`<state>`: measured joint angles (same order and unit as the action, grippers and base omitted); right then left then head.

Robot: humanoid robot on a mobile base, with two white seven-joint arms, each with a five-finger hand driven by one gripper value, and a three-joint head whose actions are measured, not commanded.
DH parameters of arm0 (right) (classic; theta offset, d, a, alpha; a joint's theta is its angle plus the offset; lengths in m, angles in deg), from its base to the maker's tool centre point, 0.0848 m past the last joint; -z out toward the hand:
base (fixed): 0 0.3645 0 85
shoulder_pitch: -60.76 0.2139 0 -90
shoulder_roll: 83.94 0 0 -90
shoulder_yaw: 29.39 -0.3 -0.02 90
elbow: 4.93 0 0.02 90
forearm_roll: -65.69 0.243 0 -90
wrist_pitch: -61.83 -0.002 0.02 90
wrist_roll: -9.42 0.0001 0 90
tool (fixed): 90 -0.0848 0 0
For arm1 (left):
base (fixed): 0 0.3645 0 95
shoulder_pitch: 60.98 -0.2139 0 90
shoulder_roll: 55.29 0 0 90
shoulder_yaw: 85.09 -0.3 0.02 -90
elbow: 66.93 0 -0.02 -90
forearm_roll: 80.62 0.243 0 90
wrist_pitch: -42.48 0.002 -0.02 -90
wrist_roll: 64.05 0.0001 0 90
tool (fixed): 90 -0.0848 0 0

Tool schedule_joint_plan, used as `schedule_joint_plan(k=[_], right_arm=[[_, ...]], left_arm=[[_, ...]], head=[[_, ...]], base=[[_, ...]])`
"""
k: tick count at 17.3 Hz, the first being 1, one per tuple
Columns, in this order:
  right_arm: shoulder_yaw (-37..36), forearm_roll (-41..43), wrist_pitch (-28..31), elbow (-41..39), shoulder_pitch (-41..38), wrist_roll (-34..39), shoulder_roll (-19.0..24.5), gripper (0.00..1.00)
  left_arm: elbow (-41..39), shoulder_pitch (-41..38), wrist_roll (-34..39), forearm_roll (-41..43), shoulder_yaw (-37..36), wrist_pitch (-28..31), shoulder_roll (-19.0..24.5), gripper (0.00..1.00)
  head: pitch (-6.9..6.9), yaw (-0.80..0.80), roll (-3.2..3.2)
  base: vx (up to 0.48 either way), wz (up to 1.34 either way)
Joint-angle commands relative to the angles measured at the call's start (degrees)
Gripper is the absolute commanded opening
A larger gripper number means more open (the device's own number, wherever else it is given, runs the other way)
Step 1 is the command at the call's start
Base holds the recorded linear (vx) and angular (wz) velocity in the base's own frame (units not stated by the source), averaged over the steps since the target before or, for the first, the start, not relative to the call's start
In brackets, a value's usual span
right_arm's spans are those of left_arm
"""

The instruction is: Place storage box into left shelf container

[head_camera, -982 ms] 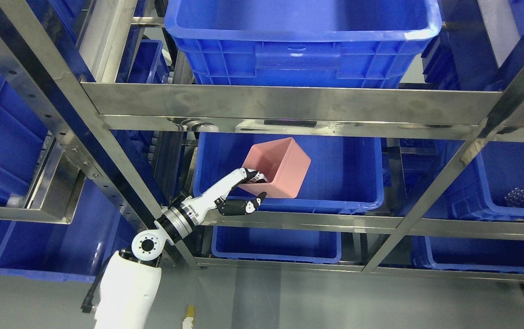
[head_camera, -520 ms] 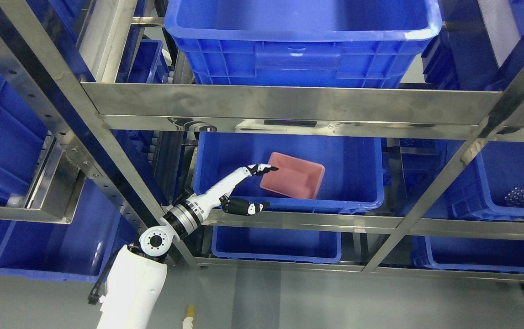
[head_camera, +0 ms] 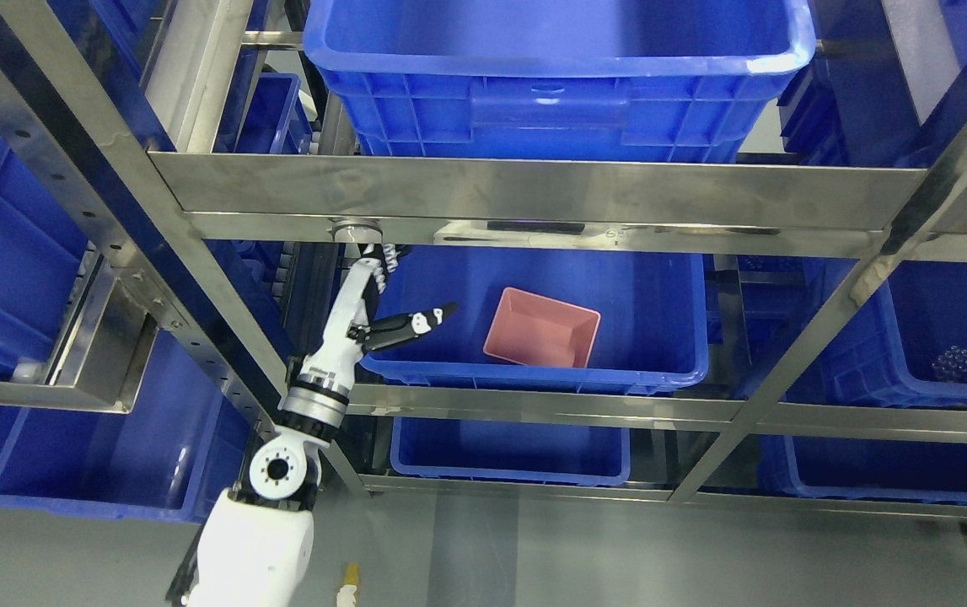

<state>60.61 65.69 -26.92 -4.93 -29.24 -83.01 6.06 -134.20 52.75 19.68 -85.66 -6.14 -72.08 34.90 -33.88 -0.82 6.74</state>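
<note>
A pink storage box [head_camera: 542, 339] lies upright inside the blue shelf container [head_camera: 668, 371] on the middle shelf level, open side up. My left hand [head_camera: 390, 295] is raised at the container's left end, well apart from the box. Its fingers are spread and hold nothing; the thumb [head_camera: 416, 324] points toward the box and the other fingers reach up near the steel crossbar. My white left arm [head_camera: 264, 523] comes up from the bottom left. The right arm is out of view.
Steel shelf beams [head_camera: 534, 198] cross just above the hand. A large blue bin [head_camera: 559, 76] sits on the upper level. More blue bins stand at left [head_camera: 19, 253], right [head_camera: 947, 337] and below [head_camera: 508, 451]. Grey floor [head_camera: 618, 548] lies at the bottom.
My left hand let go of the pink box, which dropped and settled flat in the blue container. The hand then pulled back to the left and swung upward toward the crossbar.
</note>
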Motion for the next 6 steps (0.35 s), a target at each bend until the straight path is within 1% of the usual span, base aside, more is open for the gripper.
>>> schedule_joint_plan(k=[1, 6], right_arm=[[-0.3, -0.1, 0.0, -1.0, -0.5, 0.0, -1.0, 1.0], [-0.3, -0.1, 0.0, -1.0, -0.5, 0.0, -1.0, 1.0]], left_arm=[[-24.3, -15.3, 3.1, -5.2, 0.2, 0.8, 0.8, 0.99], [-24.3, -15.8, 3.0, -5.2, 0.7, 0.7, 0.8, 0.99]], head=[[0.0, 0.0, 0.0], [0.0, 0.0, 0.0]], base=[[0.0, 0.0], [0.0, 0.0]])
